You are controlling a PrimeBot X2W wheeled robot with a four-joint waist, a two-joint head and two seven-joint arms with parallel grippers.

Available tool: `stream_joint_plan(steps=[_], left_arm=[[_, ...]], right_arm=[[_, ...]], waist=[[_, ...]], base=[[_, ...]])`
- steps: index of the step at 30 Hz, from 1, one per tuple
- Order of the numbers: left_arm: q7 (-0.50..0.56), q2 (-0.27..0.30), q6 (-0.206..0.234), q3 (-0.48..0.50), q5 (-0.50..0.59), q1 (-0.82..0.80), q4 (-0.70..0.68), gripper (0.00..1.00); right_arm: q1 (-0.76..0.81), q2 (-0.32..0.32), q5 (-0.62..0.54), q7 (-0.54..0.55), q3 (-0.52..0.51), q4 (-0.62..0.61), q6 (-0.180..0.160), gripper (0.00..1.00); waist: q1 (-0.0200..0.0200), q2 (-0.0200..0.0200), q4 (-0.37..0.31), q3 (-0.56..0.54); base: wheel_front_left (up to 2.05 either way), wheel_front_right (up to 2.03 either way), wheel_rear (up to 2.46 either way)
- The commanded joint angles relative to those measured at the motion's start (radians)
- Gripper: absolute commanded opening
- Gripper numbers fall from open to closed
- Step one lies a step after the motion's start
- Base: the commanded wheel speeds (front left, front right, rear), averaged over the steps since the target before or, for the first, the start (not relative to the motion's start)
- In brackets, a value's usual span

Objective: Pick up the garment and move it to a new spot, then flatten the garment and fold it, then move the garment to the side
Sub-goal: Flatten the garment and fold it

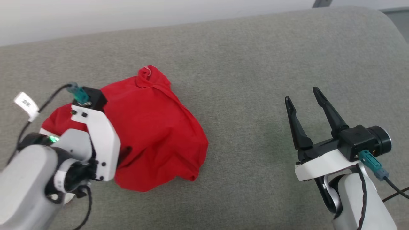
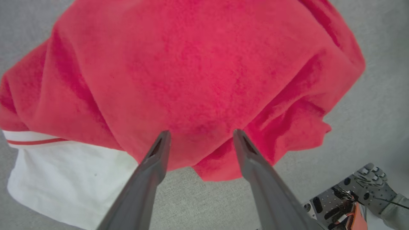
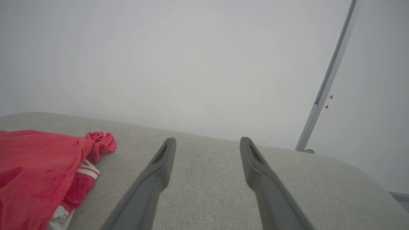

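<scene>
Jaws wide, both — one garment (image 1: 153,127)

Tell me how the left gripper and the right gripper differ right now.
The left gripper points down at the shirt, tips over its red fabric; the right gripper points out along the bare grey cushion toward the wall. The left gripper is right at the shirt, contact unclear; the right gripper stands well apart from it. Both are open and hold nothing.

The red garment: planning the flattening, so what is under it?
Under the red garment, its white sleeve pokes out onto the grey cushion. Anything deeper under the heap is covered.
</scene>
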Motion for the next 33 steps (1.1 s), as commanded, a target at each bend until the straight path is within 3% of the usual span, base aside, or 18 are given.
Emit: stream_joint_plan(steps=[1,9,10,11,12,16,27,33], left_arm=[[0.003,-0.018,-0.016,-0.022,0.017,-0.012,0.034,1.0],[-0.067,-0.091,-0.092,-0.066,0.022,-0.044,0.208,1.0],[-0.075,-0.099,-0.103,-0.069,0.019,-0.049,0.231,0.68],[-0.086,-0.109,-0.118,-0.07,0.014,-0.055,0.249,0.05],[-0.091,-0.121,-0.125,-0.07,0.005,-0.056,0.271,0.0],[-0.076,-0.138,-0.134,-0.068,-0.022,-0.054,0.292,0.0],[-0.044,-0.131,-0.073,-0.09,-0.057,0.081,0.042,0.0],[-0.071,-0.145,-0.077,-0.122,-0.042,0.137,0.036,0.0]], right_arm=[[-0.006,0.005,0.009,-0.005,0.002,-0.002,0.0,1.0],[-0.02,0.018,0.006,-0.005,-0.008,-0.012,0.0,1.0],[-0.02,0.019,0.005,-0.005,-0.01,-0.013,0.0,1.0],[-0.02,0.021,0.003,-0.005,-0.011,-0.014,0.0,1.0],[-0.021,0.023,0.001,-0.005,-0.013,-0.014,0.0,1.0],[-0.021,0.027,-0.003,-0.005,-0.018,-0.016,0.0,1.0],[-0.01,0.022,-0.011,-0.005,-0.04,-0.023,0.0,1.0],[-0.027,0.013,0.0,-0.005,-0.021,-0.015,0.0,1.0]], waist=[[0.0,0.0,-0.019,0.016],[0.0,0.0,-0.05,0.058],[0.0,0.0,-0.05,0.061],[0.0,0.0,-0.051,0.064],[0.0,0.0,-0.051,0.066],[0.0,0.0,-0.052,0.069],[0.0,0.0,-0.025,0.078],[0.0,0.0,-0.013,0.093]], base=[[0.0,0.0,0.0],[0.0,0.0,0.0],[0.0,0.0,0.0],[0.0,0.0,0.0],[0.0,0.0,0.0],[0.0,0.0,0.0],[0.0,0.0,0.0],[0.0,0.0,0.0]])
